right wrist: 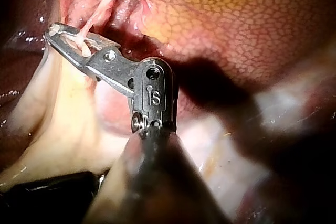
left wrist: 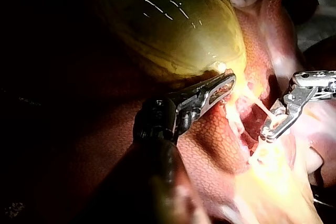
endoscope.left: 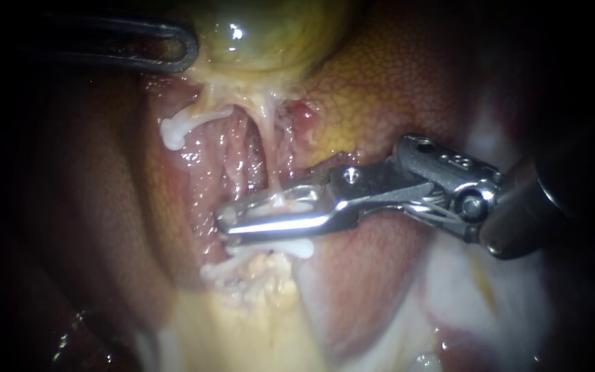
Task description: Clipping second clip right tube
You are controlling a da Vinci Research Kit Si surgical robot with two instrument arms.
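The right tube [endoscope.left: 270, 164] was clamped at centre between the narrowed jaws of the right instrument [endoscope.left: 226, 222], at twelve o'clock of a white clip [endoscope.left: 282, 249]. At eleven o'clock, the gallbladder [endoscope.left: 273, 34] was gripped by the left instrument [endoscope.left: 191, 47].

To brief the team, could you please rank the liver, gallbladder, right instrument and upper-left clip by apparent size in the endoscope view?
1. liver
2. right instrument
3. gallbladder
4. clip
The instrument is nearer the camera and the gallbladder runs out of view, so those two are unsure.
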